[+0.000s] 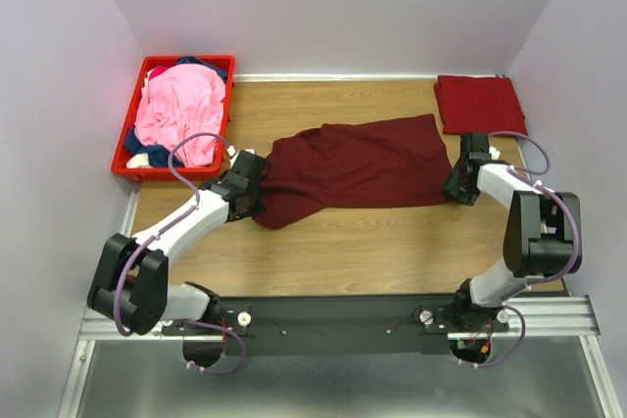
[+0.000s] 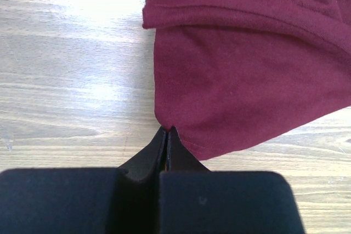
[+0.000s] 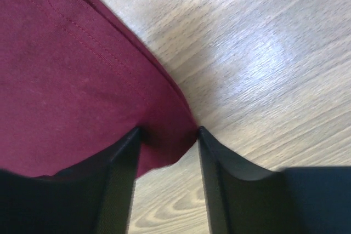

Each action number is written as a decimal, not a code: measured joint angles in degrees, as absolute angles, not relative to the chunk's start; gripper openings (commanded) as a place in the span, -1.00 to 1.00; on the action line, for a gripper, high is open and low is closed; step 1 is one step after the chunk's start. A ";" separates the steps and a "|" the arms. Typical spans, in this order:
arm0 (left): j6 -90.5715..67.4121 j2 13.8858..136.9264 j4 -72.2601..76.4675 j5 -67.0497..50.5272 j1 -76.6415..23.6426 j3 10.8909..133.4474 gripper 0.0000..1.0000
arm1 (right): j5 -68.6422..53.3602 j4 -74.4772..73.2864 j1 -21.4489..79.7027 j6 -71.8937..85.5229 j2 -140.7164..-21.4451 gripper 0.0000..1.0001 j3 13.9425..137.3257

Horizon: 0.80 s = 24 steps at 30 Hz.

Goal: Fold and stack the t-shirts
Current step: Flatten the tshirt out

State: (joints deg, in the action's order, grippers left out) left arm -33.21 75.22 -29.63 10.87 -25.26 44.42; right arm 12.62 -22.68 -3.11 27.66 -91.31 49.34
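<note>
Left wrist, left end effector (image 2: 167, 131) clamped on maroon t-shirt (image 2: 247, 80) hem, shirt mostly cropped, right end effector (image 3: 168, 130) apart astride corner

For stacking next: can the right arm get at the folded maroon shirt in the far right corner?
Probably yes: the folded shirt lies just beyond the right tool, nothing between, though its jaws straddle the spread shirt's corner.

1. The dark maroon t-shirt (image 1: 358, 171) lies spread out and a bit rumpled in the middle of the wooden table (image 1: 372, 242).
2. The left gripper (image 1: 257, 183) sits right at its left end, and the right gripper (image 1: 457, 181) is at its right edge.
3. A folded maroon shirt (image 1: 480, 105) lies just beside its far right corner.
4. The red crate (image 1: 147, 174) is off past its far left end, with a pink shirt (image 1: 181, 110) heaped over some navy cloth (image 1: 211, 68).
</note>
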 measured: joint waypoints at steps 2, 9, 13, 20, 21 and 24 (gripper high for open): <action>-33.21 75.11 -29.63 10.87 -25.26 44.42 -1.00 | 12.51 -22.46 -3.11 27.81 -91.35 -0.31 49.32; -33.01 73.97 -29.71 10.87 -25.26 44.47 -1.00 | 11.20 -20.95 -3.11 28.88 -90.89 -0.99 48.75; -31.90 73.73 -31.44 10.96 -24.67 47.90 -1.00 | 10.90 -22.50 -3.11 28.53 -89.34 -0.99 48.71; -26.48 81.41 -35.97 13.93 -19.55 75.70 -1.00 | 7.62 -28.16 -3.11 27.62 -87.57 -0.99 64.05; -25.67 83.31 -36.88 14.66 -19.11 81.25 -1.00 | 6.90 -28.71 -3.11 27.18 -87.57 -0.99 68.55; -23.16 89.08 -39.72 17.32 -18.28 100.47 -1.00 | 5.63 -29.43 -3.11 26.13 -87.48 -0.99 82.37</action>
